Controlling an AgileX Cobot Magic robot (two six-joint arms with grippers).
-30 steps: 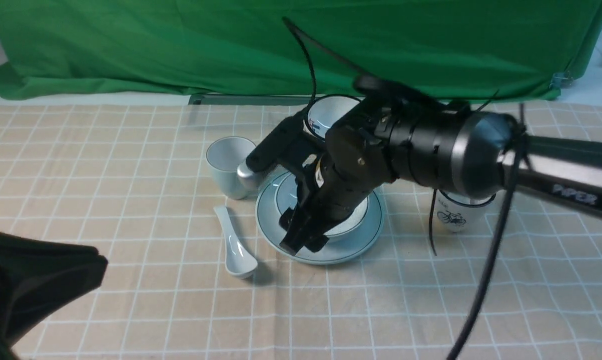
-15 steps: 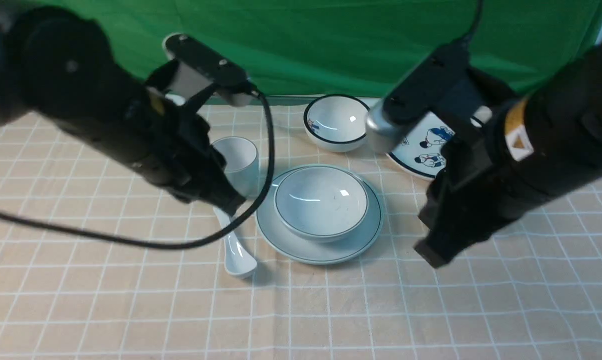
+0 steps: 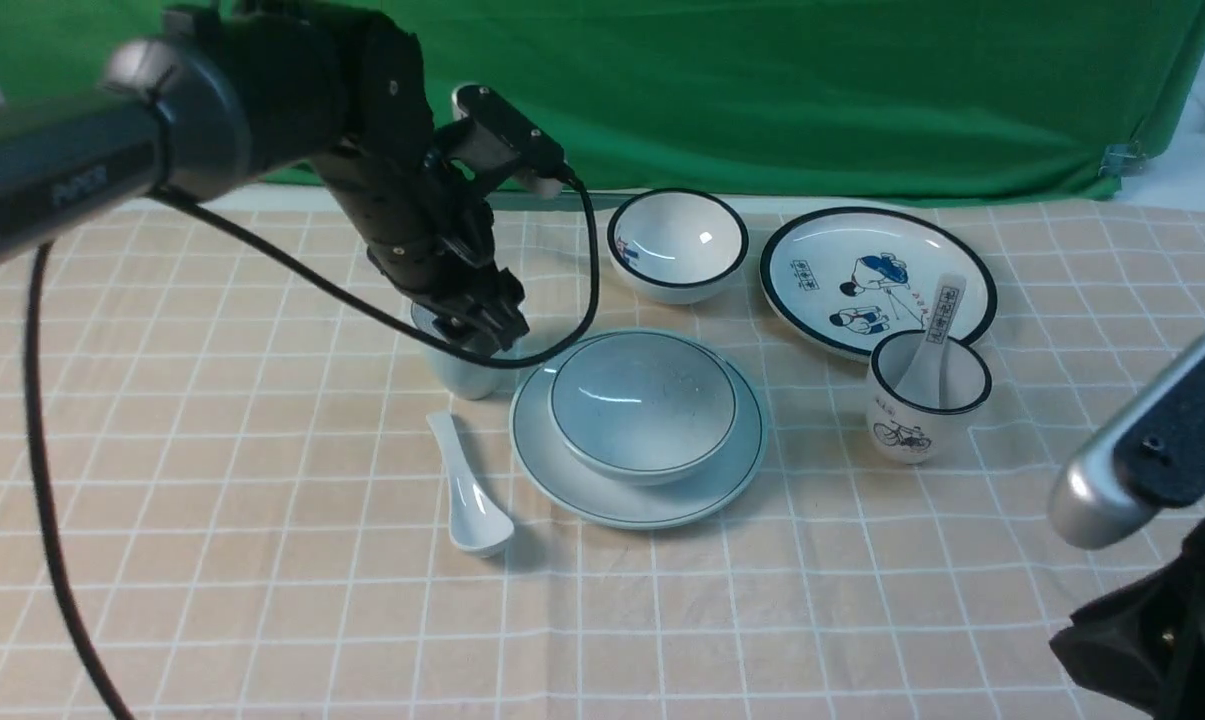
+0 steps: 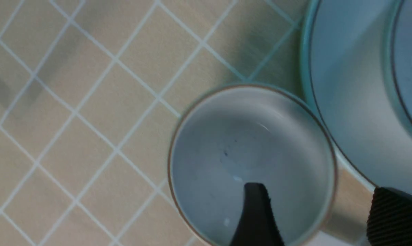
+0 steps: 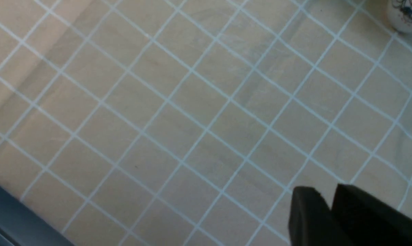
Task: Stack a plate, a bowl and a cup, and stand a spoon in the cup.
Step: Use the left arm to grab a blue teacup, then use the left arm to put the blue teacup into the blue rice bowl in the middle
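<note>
- At the middle of the counter (image 3: 262,620), in the front view, your first stage is done: the bowl (image 3: 642,400) sits level inside the plate (image 3: 662,508).
- The cup (image 3: 450,378) stands upright on the counter just beside the plate's left edge, not yet in the bowl. The spoon (image 3: 470,490) lies flat in front of the cup, scoop end toward the robot, near the plate but apart from it.
- Your left pincer (image 3: 482,328) hangs over the cup's mouth and hides most of the rim. Your right arm is raised at the near right corner, well apart from the crockery.
- I judge two stages are left — cup into the bowl, then spoon stood in the cup.
- In the left wrist view, the left pincer (image 4: 317,191) is spread apart astride the cup's wall. One finger (image 4: 255,212) is down inside, the other outside on the plate's side, and neither seems to press on the wall.
- The cup here looks plain pale blue-grey, handleless and empty, with a thin brownish rim line and a few tiny specks on its floor. The glaze is glossy, so I judge it slippery.
- In the right wrist view, your right pincer (image 5: 330,205) has its fingers close together with nothing between them, over bare checked cloth.
</note>
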